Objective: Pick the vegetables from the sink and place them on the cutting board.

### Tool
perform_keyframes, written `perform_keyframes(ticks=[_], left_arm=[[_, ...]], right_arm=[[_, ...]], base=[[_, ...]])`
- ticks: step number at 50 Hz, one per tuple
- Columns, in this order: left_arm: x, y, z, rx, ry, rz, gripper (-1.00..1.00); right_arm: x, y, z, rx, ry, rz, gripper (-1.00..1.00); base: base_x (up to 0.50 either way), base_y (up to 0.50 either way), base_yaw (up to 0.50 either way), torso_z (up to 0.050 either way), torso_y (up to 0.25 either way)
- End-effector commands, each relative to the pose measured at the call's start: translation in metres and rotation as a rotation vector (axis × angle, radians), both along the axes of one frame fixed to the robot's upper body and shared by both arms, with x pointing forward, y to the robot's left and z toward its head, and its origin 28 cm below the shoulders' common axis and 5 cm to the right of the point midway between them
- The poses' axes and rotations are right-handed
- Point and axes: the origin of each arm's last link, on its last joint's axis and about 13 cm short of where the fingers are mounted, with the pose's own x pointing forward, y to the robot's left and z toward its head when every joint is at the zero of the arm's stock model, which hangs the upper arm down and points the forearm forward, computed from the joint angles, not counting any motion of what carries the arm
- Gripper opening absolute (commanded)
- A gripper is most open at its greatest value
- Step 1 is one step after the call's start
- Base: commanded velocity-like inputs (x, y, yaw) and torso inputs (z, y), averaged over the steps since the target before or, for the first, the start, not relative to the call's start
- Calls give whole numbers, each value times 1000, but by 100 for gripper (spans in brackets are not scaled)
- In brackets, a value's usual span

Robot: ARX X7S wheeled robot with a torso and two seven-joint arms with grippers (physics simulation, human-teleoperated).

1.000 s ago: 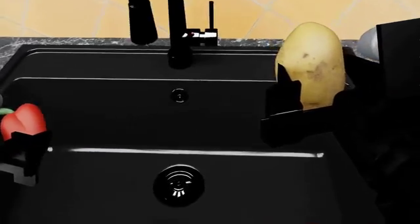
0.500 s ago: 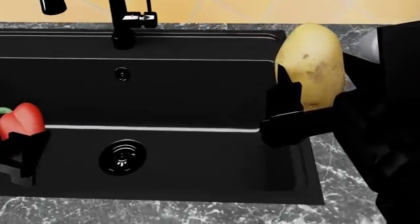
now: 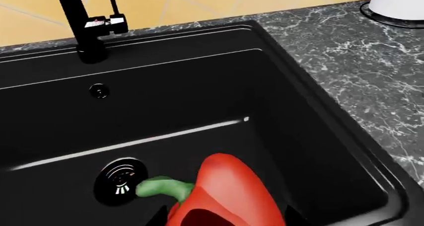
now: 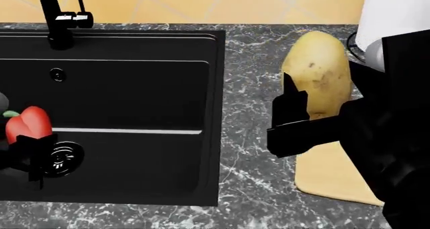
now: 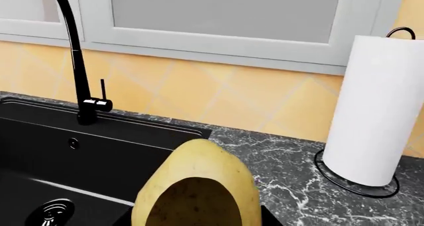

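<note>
Potato [image 4: 317, 77] pinched upright in right fingers [image 4: 290, 103]; left fingers [image 4: 30, 153] pinch pepper [image 4: 27, 123].

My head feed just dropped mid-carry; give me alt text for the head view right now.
The right gripper holds the potato upright above the dark marble counter, with the cutting board just below and right of it. At far left, the left gripper holds the red bell pepper over the black sink.
</note>
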Motion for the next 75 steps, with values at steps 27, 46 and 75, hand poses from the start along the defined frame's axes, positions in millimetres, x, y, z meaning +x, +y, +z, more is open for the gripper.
perform_keyframes(ticks=[27,46,75], left_arm=[[14,-13,13,-9,-32,-28,-100],[8,-6,17,-13,-40,-35,-100],[14,-16,8,-12,-27,-68,-100]], right_arm=[[4,1,-15,-27,14,-7,-100],[6,4,-23,-110,81,25,-100],[58,56,-8,-305,477,273,-100]], base=[[48,-469,0,0,0],[234,-320,0,0,0],[0,0,0,1,0]])
